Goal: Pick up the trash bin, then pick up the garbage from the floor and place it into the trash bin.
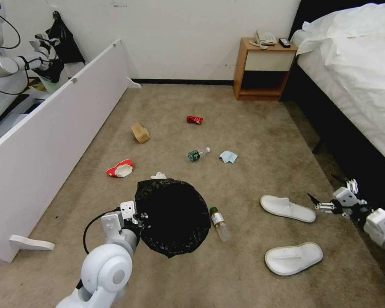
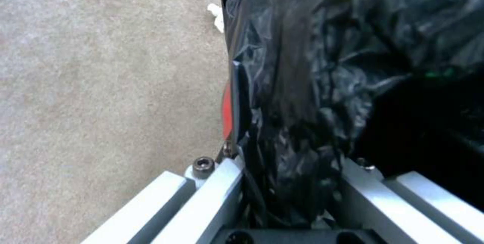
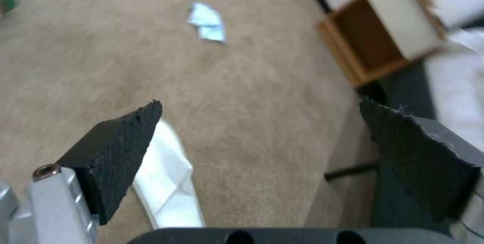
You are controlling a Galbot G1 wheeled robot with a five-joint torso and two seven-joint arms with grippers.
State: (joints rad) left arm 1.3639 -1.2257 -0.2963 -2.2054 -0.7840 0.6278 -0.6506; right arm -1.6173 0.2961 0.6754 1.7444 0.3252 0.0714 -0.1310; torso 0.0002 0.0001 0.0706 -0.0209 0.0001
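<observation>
My left pincer (image 1: pixel 142 217) grips the rim of the small round red bin lined with crinkly black plastic (image 1: pixel 173 216), above the carpet. Right of it, my right pincer (image 1: pixel 325 191) hangs spread wide beside the white slippers (image 1: pixel 287 208).

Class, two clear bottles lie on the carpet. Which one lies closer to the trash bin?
The green-capped bottle, lying right beside the trash bin held by the left gripper. The green-labelled bottle lies farther up the carpet, near the blue cloth.
</observation>
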